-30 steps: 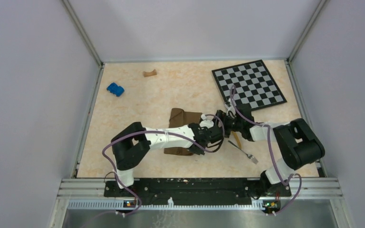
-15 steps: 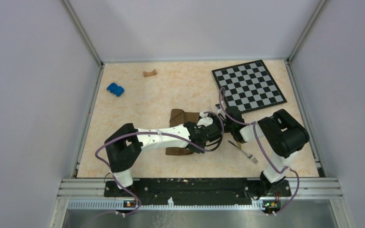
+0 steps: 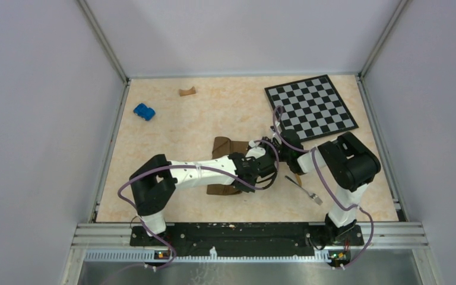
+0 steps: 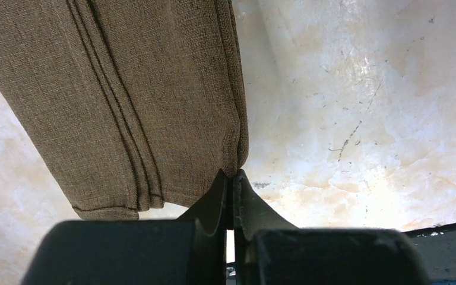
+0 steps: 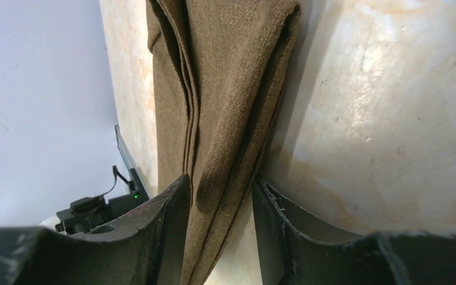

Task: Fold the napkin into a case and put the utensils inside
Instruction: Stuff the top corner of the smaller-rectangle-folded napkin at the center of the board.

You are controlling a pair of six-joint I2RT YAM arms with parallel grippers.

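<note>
The dark-brown napkin (image 3: pixel 224 147) lies mid-table as a narrow layered case, partly under my left arm. My left gripper (image 3: pixel 263 170) is at its right side. In the left wrist view the left gripper (image 4: pixel 233 176) is shut, pinching the edge of the case (image 4: pixel 124 101). My right gripper (image 3: pixel 274 148) sits at the strip's far right end. The right wrist view shows it (image 5: pixel 221 184) open, straddling loose folded layers of cloth (image 5: pixel 225 89). The silver fork (image 3: pixel 307 191) lies to the right on the table. The knife (image 3: pixel 297 176) lies beside it, mostly hidden by the right arm.
A checkerboard (image 3: pixel 310 105) lies at the back right. A small blue block (image 3: pixel 144 111) sits at the left and a tan stubby piece (image 3: pixel 186 91) at the back. Grey walls enclose the table on three sides.
The right arm folded in and its gripper moved left onto the cloth's right end. The left arm shifted slightly left, its gripper staying at the cloth.
</note>
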